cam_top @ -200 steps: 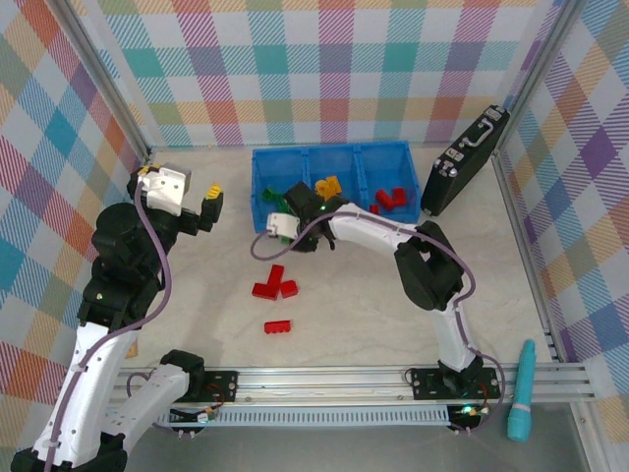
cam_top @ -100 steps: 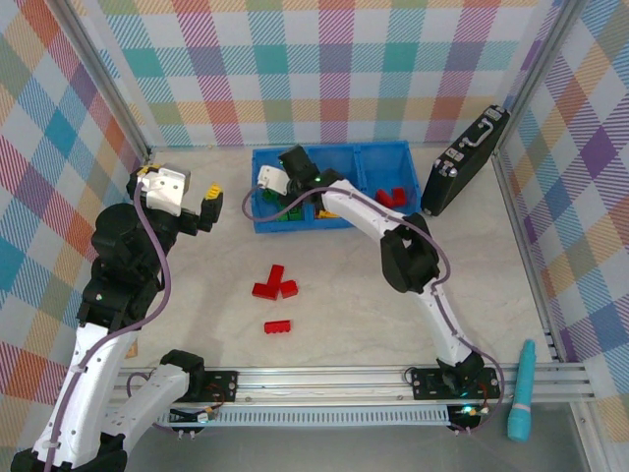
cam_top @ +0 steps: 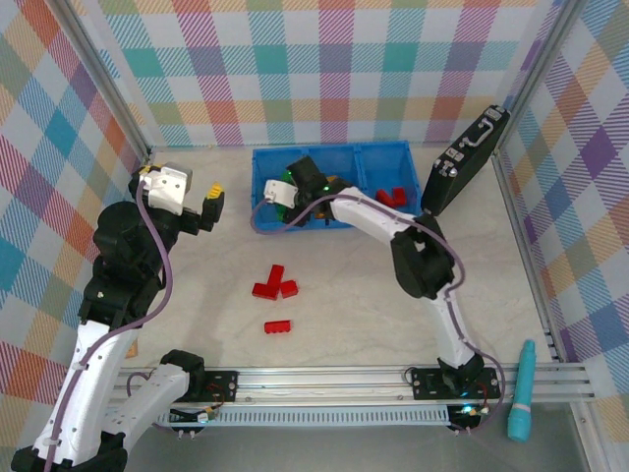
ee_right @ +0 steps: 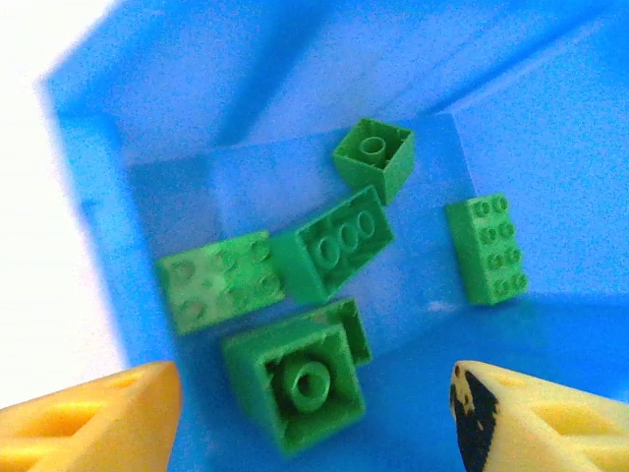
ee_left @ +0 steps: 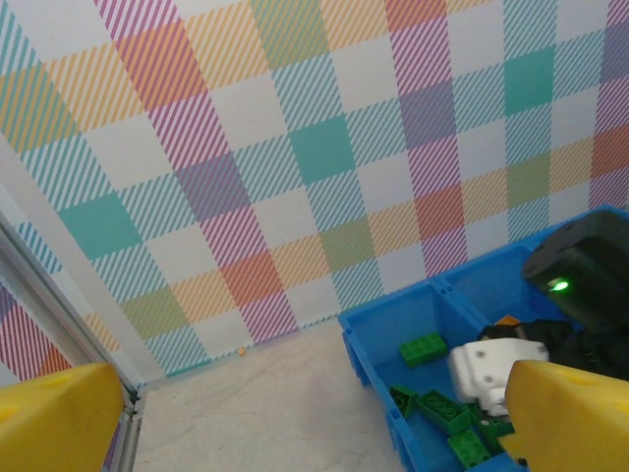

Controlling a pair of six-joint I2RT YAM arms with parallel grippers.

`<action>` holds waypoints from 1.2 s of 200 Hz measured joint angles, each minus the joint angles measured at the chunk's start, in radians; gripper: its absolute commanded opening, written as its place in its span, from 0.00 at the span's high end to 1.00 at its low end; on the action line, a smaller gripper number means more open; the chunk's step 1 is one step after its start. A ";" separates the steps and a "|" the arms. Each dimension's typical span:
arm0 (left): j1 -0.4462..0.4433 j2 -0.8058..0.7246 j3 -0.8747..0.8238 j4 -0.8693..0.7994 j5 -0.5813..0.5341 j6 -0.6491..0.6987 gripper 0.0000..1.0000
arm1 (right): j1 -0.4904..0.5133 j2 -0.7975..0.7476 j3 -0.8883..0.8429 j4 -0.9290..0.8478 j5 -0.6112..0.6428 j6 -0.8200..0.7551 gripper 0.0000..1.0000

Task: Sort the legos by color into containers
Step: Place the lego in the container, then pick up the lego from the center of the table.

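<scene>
The blue bin of three containers stands at the back of the table. My right gripper hangs open over its left compartment. There several green legos lie loose, and an upturned one sits on the floor between my spread yellow fingers. Red legos lie in the right compartment. Four red legos remain on the table, one of them nearer the arms. My left gripper is raised left of the bin and open, with nothing in it. Its view looks at the bin and a green brick.
A black hard case leans against the right wall beside the bin. A teal tool lies outside the rail at the front right. Plaid walls close in the table on three sides.
My right gripper has swung from the bin's front edge to over the left compartment and its jaws have opened; a green brick now lies free under them. The left arm has stayed put.
</scene>
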 measured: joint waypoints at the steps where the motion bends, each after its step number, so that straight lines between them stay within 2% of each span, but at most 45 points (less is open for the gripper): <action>1: 0.000 0.000 0.000 0.000 0.000 0.000 0.00 | 0.000 -0.005 -0.004 0.000 -0.002 -0.001 0.26; 20: 0.000 0.000 0.000 0.000 0.000 0.000 0.00 | 0.011 -0.143 -0.115 0.001 -0.044 -0.030 0.20; 44: 0.000 0.000 0.000 0.001 0.000 0.000 0.00 | 0.056 -0.304 -0.261 -0.002 -0.097 -0.058 0.19; 67: 0.000 0.000 0.000 0.000 0.003 -0.001 0.00 | 0.124 -0.370 -0.356 -0.023 -0.134 -0.061 0.16; 126: 0.000 -0.015 0.000 0.000 0.011 -0.011 0.00 | 0.256 -0.335 -0.492 -0.063 -0.166 -0.037 0.11; 159: 0.000 -0.020 0.000 0.000 0.023 -0.019 0.00 | 0.267 -0.299 -0.496 -0.049 -0.179 -0.003 0.07; 204: 0.000 -0.020 0.000 0.000 0.023 -0.019 0.00 | 0.267 -0.248 -0.496 -0.038 -0.179 0.022 0.12; 240: 0.000 -0.020 0.000 0.000 0.023 -0.019 0.00 | 0.266 -0.212 -0.496 -0.029 -0.170 0.034 0.11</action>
